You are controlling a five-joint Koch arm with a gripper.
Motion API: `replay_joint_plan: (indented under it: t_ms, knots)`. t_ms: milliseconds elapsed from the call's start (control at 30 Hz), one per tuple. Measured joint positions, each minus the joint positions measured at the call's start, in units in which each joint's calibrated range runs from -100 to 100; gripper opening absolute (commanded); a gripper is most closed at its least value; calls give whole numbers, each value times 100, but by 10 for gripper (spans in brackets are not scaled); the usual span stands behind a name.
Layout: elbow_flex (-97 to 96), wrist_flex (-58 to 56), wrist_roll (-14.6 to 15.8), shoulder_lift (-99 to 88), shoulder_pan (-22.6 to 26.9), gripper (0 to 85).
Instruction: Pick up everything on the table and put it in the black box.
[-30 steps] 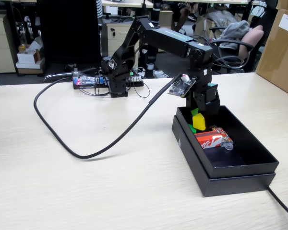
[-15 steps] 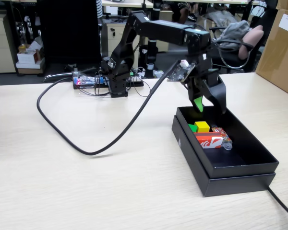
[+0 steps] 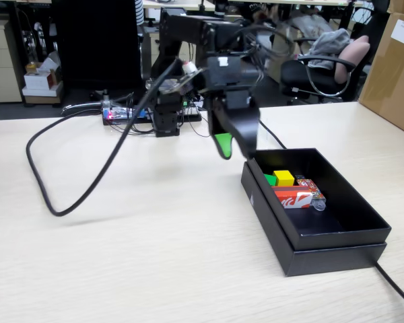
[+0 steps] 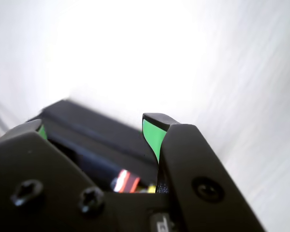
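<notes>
The arm has swung away from the black box (image 3: 323,222) since half a sec ago; back then the gripper (image 3: 233,149) hung right over the box's far end, now it's up in the air to the left of the box in the fixed view, above bare table (image 3: 155,256); the thick black cable (image 3: 87,182) has swung left w/ it & its loop sits nearer the left edge. A sec ago the gripper was down inside the box w/ the yellow cube (image 3: 283,177) in it; now that cube lies on the box floor.

Jaws are spread apart & hold nothing; they touch nothing; in the wrist view the gripper (image 4: 94,133) shows green pads on both tips w/ a wide gap between, and the box corner shows blurry in that gap.

All 3 things are in the box, at its far end: green cube (image 3: 271,180) just left of the yellow one, touching or nearly; red packet (image 3: 293,197) lies flat right in front of them; a small colourful wrapped thing (image 3: 313,192) w/ a clear end sits beside the packet on its right. The box sits on the table's right part.
</notes>
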Motion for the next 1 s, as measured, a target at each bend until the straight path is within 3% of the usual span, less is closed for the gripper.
replay_joint_plan:
  t_ms: [467, 1000]
  knots:
    - [-2849, 781, -337, -899, -332, 452]
    - [-5963, 2911, -493, -3699, -269, 453]
